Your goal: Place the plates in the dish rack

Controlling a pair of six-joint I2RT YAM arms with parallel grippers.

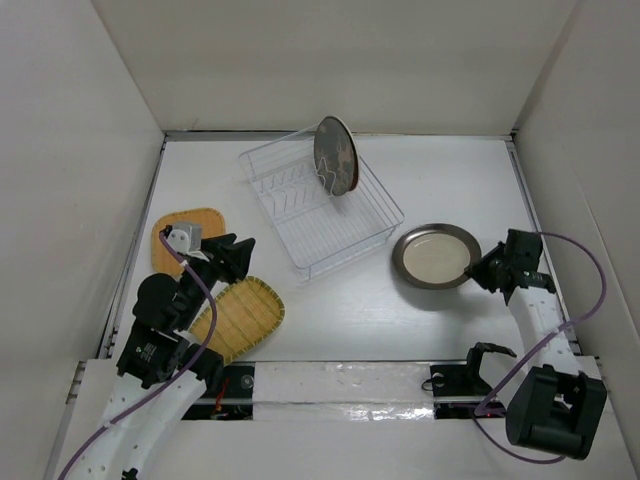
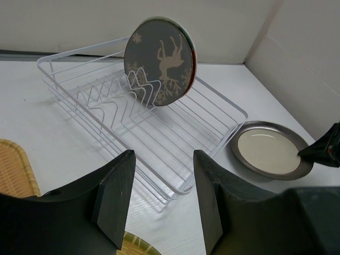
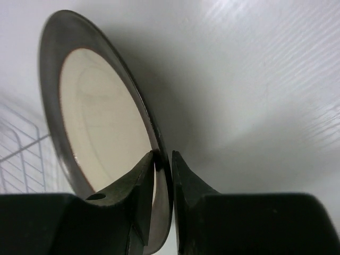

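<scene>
Metal plate [image 3: 101, 122] (round, glossy rim between right jaws), rectangular pronged rack [image 1: 340, 235]

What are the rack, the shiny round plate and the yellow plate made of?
The dish rack looks like thin pale rods, coated wire or clear plastic; the table shows through. The shiny round plate seems metal or glazed: dark glossy rim, cream centre. The yellow plate looks woven, maybe bamboo: ribbed strips show.
</scene>
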